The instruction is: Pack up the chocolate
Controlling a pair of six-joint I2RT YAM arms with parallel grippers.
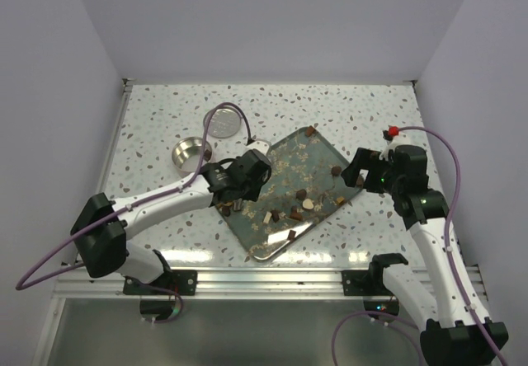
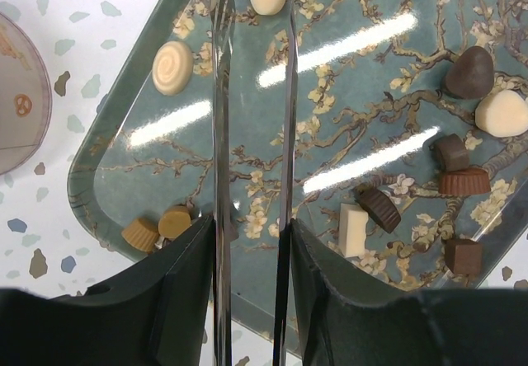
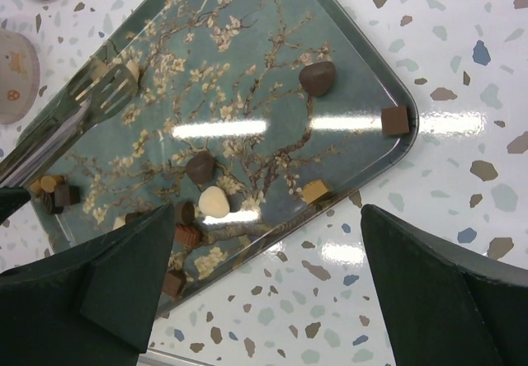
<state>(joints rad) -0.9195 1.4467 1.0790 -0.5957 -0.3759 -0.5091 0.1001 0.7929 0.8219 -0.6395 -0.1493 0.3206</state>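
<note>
chocolate (image 2: 470,72) on glossy blossom-patterned tray (image 2: 371,86)

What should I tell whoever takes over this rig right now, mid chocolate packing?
Left gripper: part open, holding the tweezers; tips apart with nothing between them, over the tray's left part.
Right gripper: open, empty, at the tray's right edge.
Chocolate: pieces scattered across the tray.
Done: one piece visibly packed; the round tin holds a brown chocolate, with the lid lying beside it.
Left: pick up and pack every remaining piece.
</note>
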